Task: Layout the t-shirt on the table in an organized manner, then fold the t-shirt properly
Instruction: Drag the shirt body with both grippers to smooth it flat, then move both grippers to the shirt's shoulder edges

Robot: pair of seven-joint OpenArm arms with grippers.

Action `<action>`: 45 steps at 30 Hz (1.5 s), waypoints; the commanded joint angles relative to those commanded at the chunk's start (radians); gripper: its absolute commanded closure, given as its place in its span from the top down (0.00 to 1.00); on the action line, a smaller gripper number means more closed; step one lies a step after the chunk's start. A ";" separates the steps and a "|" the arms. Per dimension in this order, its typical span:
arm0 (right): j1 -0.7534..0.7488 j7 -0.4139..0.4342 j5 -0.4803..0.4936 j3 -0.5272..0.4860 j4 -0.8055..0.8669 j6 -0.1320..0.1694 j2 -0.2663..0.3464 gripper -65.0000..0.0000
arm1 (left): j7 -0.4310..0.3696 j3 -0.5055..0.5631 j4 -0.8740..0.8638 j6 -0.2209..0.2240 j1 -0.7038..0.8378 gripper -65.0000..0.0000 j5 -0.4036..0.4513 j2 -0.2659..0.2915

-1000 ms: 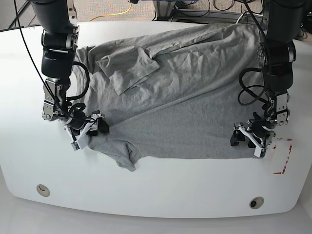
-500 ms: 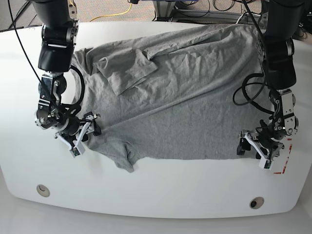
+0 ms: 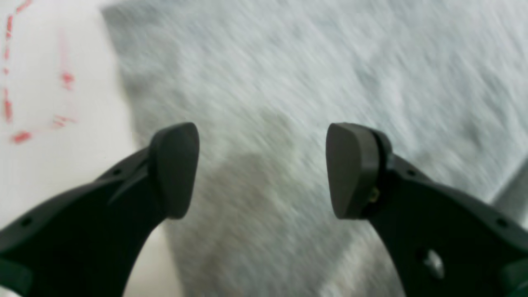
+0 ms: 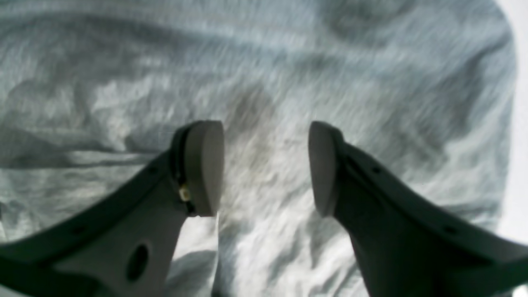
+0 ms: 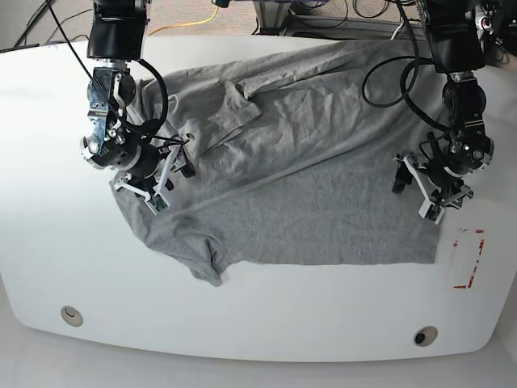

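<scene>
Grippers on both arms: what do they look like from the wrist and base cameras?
Both the left gripper and the right gripper have matte black curved arms ending in rounded, flat-faced dark grey pads. In the base view each carries white bracket parts, and black cables loop along both dark arms.

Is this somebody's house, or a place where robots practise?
It looks like a robot lab or workshop, not a home. Two black robot arms work over a t-shirt on a big white table, red tape marks are stuck on it, and cables trail on the floor behind.
</scene>
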 joint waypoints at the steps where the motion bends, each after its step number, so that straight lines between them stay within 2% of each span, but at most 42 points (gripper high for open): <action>1: 0.000 0.012 0.000 0.000 -0.023 0.000 0.000 0.48 | -0.002 0.000 -0.025 0.000 -0.003 0.68 0.000 0.000; 3: 0.000 0.026 0.000 0.000 -0.046 0.000 0.000 0.48 | -0.005 0.000 -0.051 0.000 -0.008 0.68 0.000 0.000; 7: 0.006 0.078 -0.002 0.000 -0.118 0.000 0.005 0.48 | -0.068 0.006 -0.138 0.000 -0.048 0.68 0.003 0.000; 15: 0.055 0.163 0.005 -0.002 -0.295 0.000 0.037 0.48 | -0.170 0.009 -0.460 0.000 -0.216 0.68 0.005 -0.005; 20: 0.089 0.181 0.005 -0.002 -0.345 0.000 0.058 0.48 | -0.272 0.084 -0.637 0.000 -0.322 0.68 0.006 -0.009; 25: 0.110 0.176 0.006 -0.002 -0.344 0.000 0.066 0.48 | -0.298 0.160 -0.684 -0.002 -0.374 0.68 0.002 -0.008; 29: 0.127 0.173 0.006 -0.002 -0.311 0.000 0.066 0.48 | -0.288 0.167 -0.629 -0.002 -0.387 0.68 0.000 -0.005; 30: 0.127 0.167 0.006 -0.002 -0.296 0.000 0.066 0.48 | -0.278 0.167 -0.606 -0.002 -0.387 0.68 0.000 -0.005; 35: 0.124 0.089 0.006 -0.002 -0.196 0.000 0.064 0.48 | -0.103 0.153 -0.397 -0.003 -0.376 0.68 -0.002 -0.009; 36: 0.123 0.083 0.006 -0.002 -0.186 0.000 0.063 0.48 | -0.089 0.149 -0.379 -0.003 -0.368 0.68 -0.002 -0.009; 43: 0.063 -0.052 0.008 -0.002 0.040 0.000 0.048 0.49 | 0.110 0.063 -0.012 -0.006 -0.221 0.69 -0.002 -0.029; 45: 0.040 -0.091 0.008 0.000 0.095 0.000 0.032 0.49 | 0.160 0.046 0.086 -0.023 -0.167 0.69 -0.002 -0.035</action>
